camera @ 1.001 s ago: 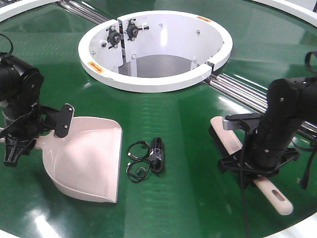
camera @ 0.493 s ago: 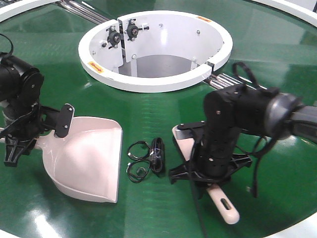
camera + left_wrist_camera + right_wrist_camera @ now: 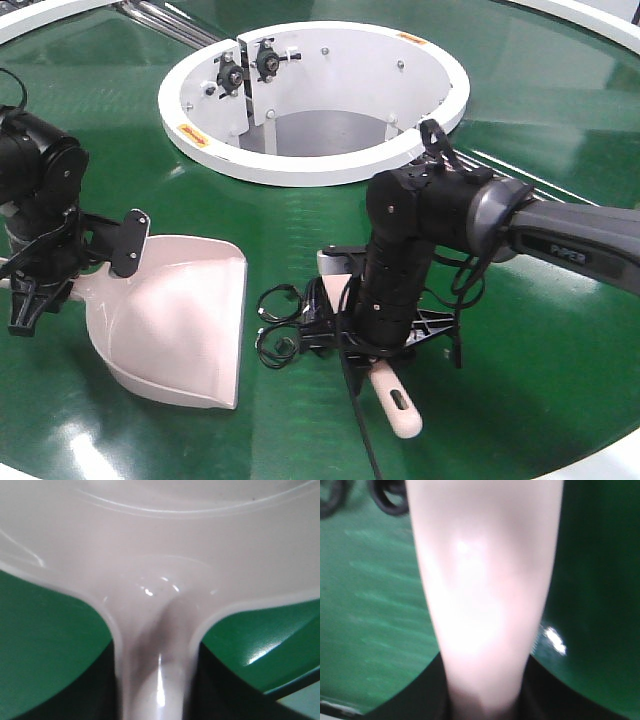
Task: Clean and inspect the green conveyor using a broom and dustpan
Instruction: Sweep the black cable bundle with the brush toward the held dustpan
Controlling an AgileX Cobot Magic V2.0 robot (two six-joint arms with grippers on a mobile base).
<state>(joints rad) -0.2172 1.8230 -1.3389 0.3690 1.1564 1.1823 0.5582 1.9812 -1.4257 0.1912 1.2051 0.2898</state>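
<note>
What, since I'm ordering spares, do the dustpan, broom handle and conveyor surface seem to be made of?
The dustpan looks like pale pink moulded plastic, glossy, with smooth curves and sharp highlights. The broom handle seems the same plastic, with a moulded hang slot. The conveyor surface is green, smooth and shiny, reflecting lights: probably PVC or rubber.

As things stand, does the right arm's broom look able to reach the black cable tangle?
Probably yes: the broom it holds has its head right beside the cable tangle, nothing between them; the dustpan lies just beyond.

broom point(image 3: 396, 402) head mostly behind right arm point(image 3: 400, 250), dustpan point(image 3: 160, 555) handle blurred
</note>
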